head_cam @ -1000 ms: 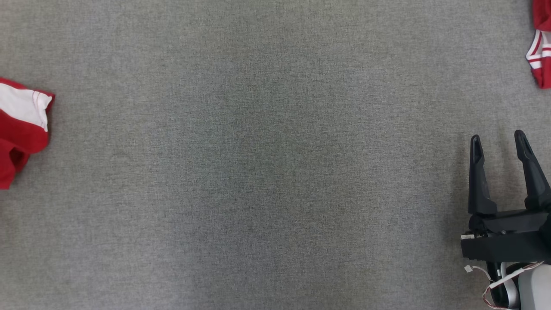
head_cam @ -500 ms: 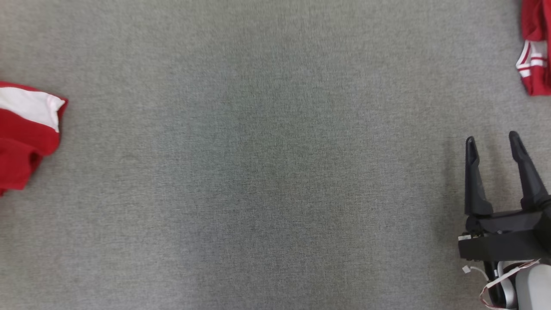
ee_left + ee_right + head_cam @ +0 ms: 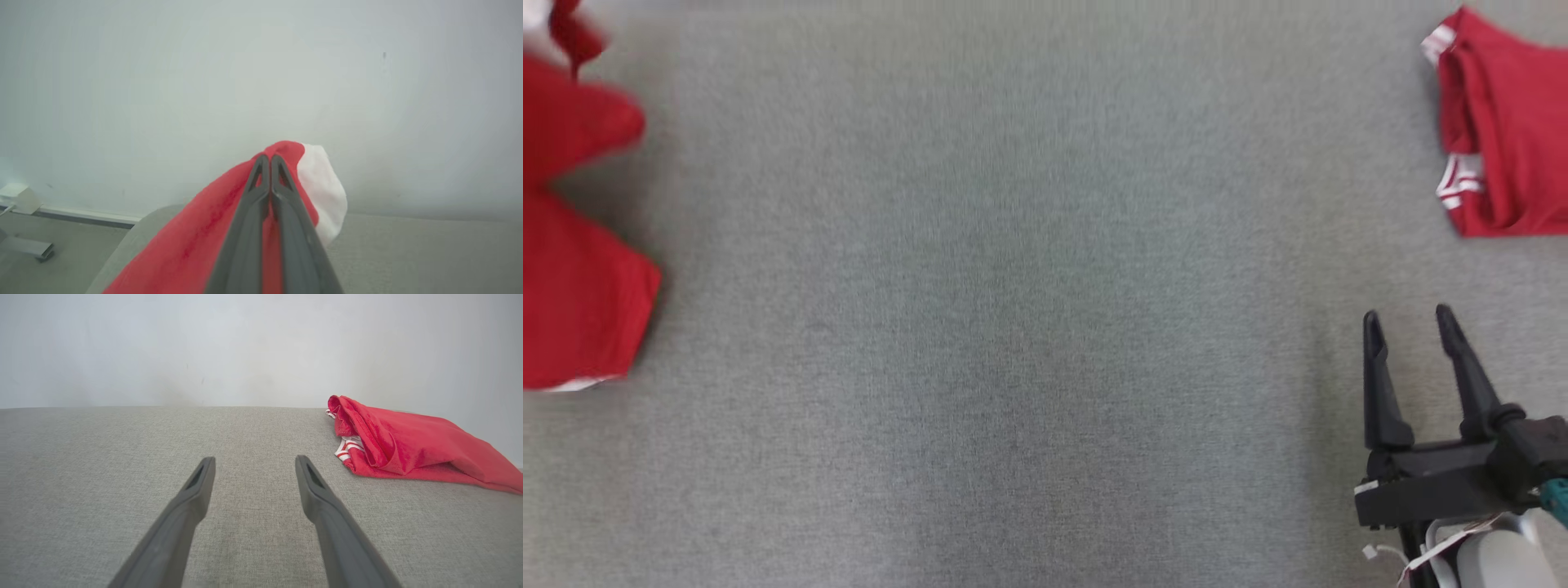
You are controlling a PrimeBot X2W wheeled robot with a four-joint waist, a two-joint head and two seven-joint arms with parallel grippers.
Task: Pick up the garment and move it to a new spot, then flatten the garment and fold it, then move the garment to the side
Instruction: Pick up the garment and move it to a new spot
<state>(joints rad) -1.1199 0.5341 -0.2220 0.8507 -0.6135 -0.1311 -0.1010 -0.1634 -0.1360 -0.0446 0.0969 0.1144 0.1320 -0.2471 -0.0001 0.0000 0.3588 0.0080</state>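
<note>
**Grey cloth counter (image 3: 1013, 327), left claw (image 3: 269, 157) pinching the garment (image 3: 192, 245)**

Woven grey fabric covers the counter right across my head view, and a plain pale wall (image 3: 245, 343) rises behind its far edge. From the left wrist I can see a rounded counter corner. Past it is a grey floor (image 3: 61, 261), with a dark skirting strip along the wall's foot.

The garment is red and sits at the counter's left edge, blurred in the head view and cut off by the frame. What I can see of it runs near to far along that edge. In the left wrist view its cloth trails back along the fingers toward the near left, and a white panel bulges just right of the tips. The left claw is pressed together with red cloth caught between its fingers. The right claw (image 3: 1409, 314) stands spread at the near right, over bare counter. A second red garment (image 3: 1511, 139) with white stripes lies bunched at the far right.
</note>
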